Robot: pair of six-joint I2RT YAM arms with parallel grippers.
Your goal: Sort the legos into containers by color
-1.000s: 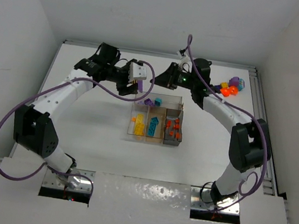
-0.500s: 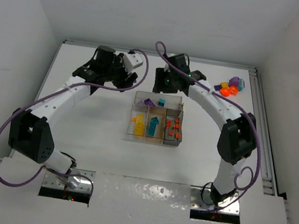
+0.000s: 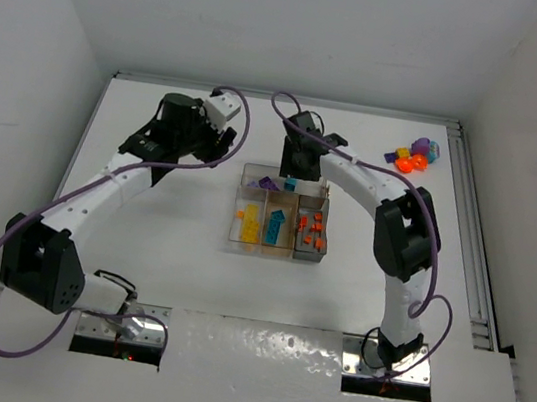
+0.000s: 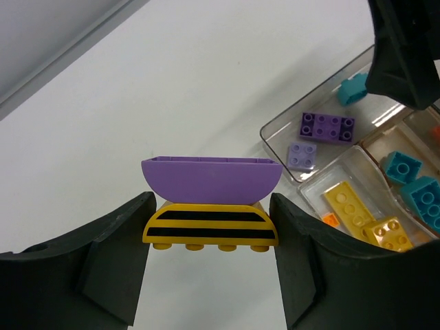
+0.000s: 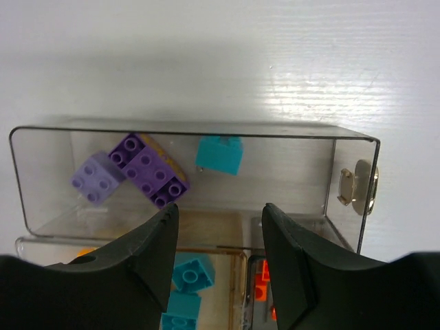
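Delivery step: the left pincer [image 4: 210, 210] grips a yellow black-striped brick [image 4: 210, 234] with a purple curved plastic brick [image 4: 210, 179] stacked on it, at 10 o'clock from the clear plastic tray [image 5: 302, 134]. The right pincer [image 5: 218, 214], jaws apart and empty, hovers over its wide section [image 5: 289, 175]. Next, likely: lower the right pincer and grip the teal brick there.

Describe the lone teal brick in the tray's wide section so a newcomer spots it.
On the white table sits a small clear plastic tray; its wide compartment runs along the far side. The teal plastic brick lies inside, right of a dark purple brick and a pale purple brick, the only teal piece there.
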